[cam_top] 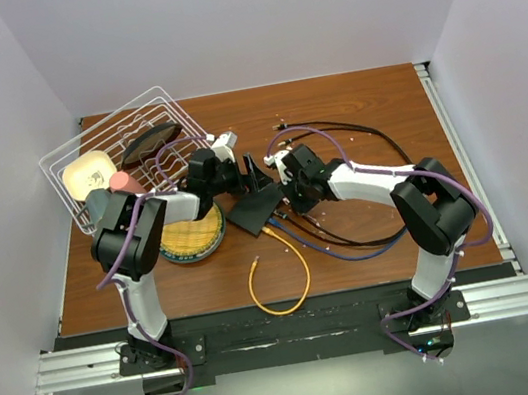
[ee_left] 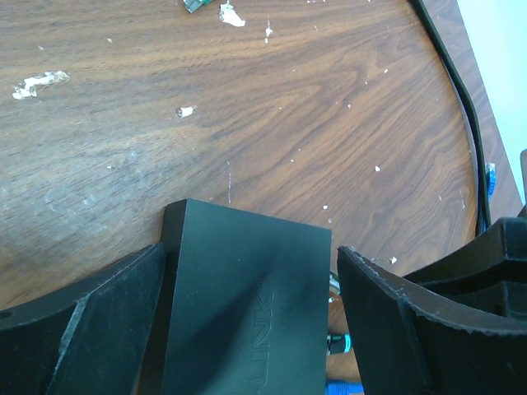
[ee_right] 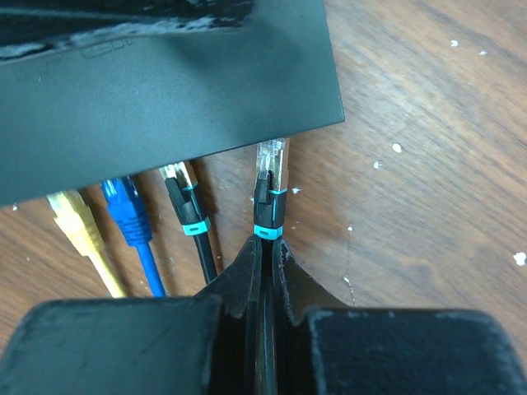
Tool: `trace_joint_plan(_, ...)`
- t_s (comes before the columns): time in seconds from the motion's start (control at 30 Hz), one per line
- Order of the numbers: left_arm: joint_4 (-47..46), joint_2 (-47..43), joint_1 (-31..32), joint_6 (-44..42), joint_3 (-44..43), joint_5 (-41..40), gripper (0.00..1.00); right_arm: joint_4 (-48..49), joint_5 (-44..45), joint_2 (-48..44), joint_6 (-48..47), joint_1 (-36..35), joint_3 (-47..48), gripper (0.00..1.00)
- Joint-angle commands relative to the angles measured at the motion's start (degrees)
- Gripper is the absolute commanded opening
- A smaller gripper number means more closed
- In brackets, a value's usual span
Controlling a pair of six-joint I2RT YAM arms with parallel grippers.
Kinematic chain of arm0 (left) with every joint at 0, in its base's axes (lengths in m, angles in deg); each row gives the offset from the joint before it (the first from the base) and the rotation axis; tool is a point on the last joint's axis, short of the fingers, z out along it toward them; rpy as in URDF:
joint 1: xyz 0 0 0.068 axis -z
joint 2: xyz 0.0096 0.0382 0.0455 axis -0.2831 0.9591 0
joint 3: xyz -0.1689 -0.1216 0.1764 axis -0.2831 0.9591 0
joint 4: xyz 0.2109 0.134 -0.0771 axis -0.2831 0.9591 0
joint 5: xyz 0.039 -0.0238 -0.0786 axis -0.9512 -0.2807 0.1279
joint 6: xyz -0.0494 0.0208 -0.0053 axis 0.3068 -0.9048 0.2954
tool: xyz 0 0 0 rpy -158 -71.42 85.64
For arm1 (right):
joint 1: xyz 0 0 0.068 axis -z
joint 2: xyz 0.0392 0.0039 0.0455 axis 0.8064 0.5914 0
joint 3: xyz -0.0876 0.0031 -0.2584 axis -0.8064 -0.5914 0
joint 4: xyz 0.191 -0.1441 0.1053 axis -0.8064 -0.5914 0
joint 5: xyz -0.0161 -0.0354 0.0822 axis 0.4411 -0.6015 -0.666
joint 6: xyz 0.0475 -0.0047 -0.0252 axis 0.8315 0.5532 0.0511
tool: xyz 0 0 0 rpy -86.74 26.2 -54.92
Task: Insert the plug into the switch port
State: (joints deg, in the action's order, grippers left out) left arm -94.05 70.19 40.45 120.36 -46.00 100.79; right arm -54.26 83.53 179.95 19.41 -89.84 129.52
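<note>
The black switch (cam_top: 254, 209) lies mid-table, with its lid close up in the left wrist view (ee_left: 247, 313). My left gripper (cam_top: 238, 176) straddles it (ee_left: 251, 251). The left finger (ee_left: 123, 313) presses its side and the right finger (ee_left: 387, 321) stands a sliver off its top edge. My right gripper (ee_right: 268, 243) is shut on a black cable just behind its plug (ee_right: 270, 185), which is black with a teal band. The plug's clear tip sits at the edge of the switch (ee_right: 165, 90), in line with the port side. The ports themselves are hidden under the lid.
Three more plugs sit at the switch's port side: black with teal (ee_right: 185, 202), blue (ee_right: 125, 210) and yellow (ee_right: 72, 218). A yellow cable (cam_top: 280, 281) loops towards the front. Black cables (cam_top: 355, 137) curl at the right. A wire rack (cam_top: 123, 140) and a woven plate (cam_top: 193, 238) stand at the left.
</note>
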Motion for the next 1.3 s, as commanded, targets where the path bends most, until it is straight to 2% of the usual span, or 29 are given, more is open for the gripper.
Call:
trace_joint_plan(0.0, -4.34, 0.3, 1.56, 1.03, -1.12, 7.3, 0.88, 8.4, -6.41, -1.1, -2.67, -1.61, 0.45, 0.0)
trace_joint_plan(0.6, -3.81, 2.93, 4.55, -3.1, -4.02, 14.51, 0.7, 12.79, -4.76, -1.98, -1.88, -1.96, -1.83, 0.0)
trace_joint_plan(0.77, -3.72, 2.67, 4.64, -3.63, -2.97, 14.95, 0.68, 18.67, -3.52, -3.81, 1.8, -1.87, -5.17, 0.0)
trace_joint_plan(0.93, -4.07, 2.58, 4.73, -3.8, -1.56, 15.12, 0.66, 26.4, -4.92, -7.33, 5.76, -1.7, -9.56, 0.0)
trace_joint_plan(1.27, -5.21, 2.67, 4.91, -3.36, -0.24, 15.48, 0.63, 35.99, -7.91, -11.99, 10.68, -1.7, -14.49, 0.0)
